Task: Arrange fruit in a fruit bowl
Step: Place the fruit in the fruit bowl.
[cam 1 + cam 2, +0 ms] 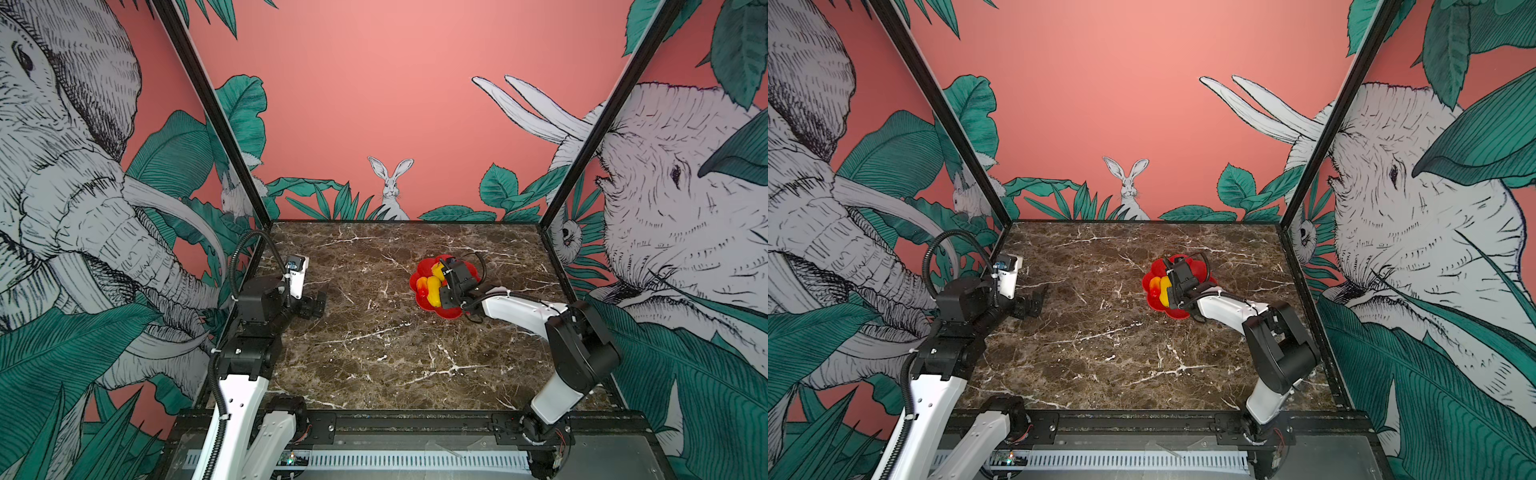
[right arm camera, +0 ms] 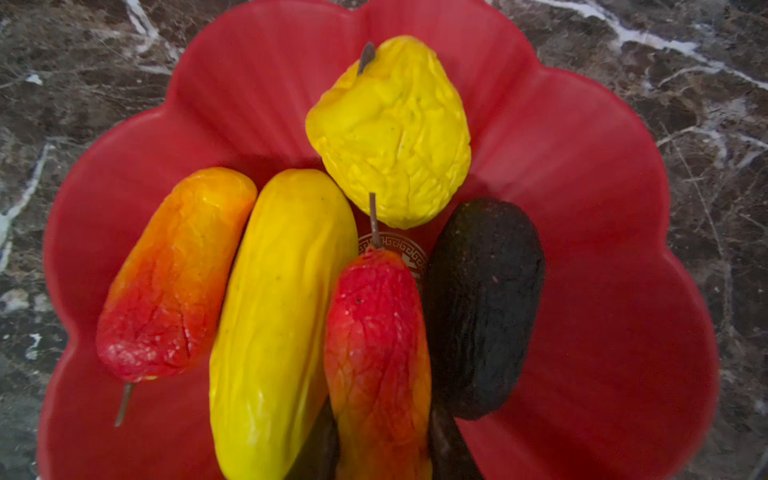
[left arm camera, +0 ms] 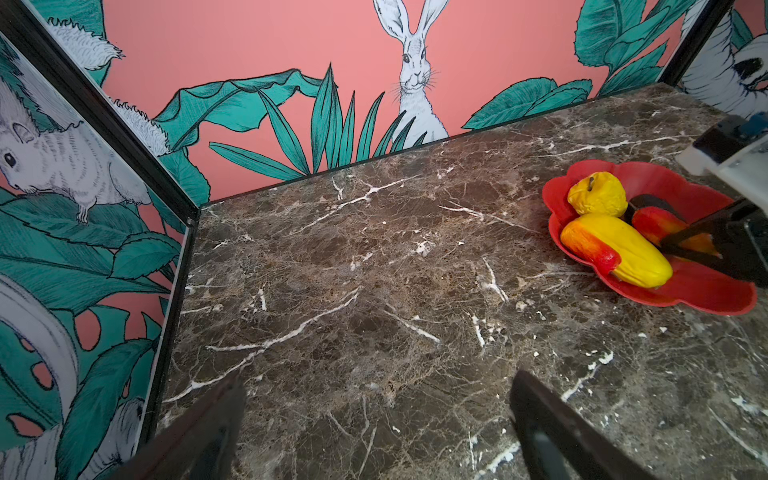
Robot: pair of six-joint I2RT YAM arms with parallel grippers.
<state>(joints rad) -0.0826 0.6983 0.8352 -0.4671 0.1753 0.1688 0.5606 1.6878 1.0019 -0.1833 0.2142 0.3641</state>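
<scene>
We have our right gripper (image 2: 380, 453) low over the red flower-shaped fruit bowl (image 2: 602, 174), its fingers (image 2: 320, 449) closed narrowly around the lower end of a red-orange oblong fruit (image 2: 376, 332), which lies between the long yellow fruit (image 2: 282, 316) and the black oval fruit (image 2: 484, 307). We judge this to be the last piece being set down, held low so it settles beside the others rather than rolling. The round yellow fruit with its dark stem (image 2: 392, 133) and the second red-orange oblong (image 2: 178, 274) already rest in the bowl, which sits right of centre on the marble bench (image 1: 374, 353). Our left gripper (image 3: 374, 432) hangs over bare bench well apart from the bowl, its fingers spread wide and holding nothing.
</scene>
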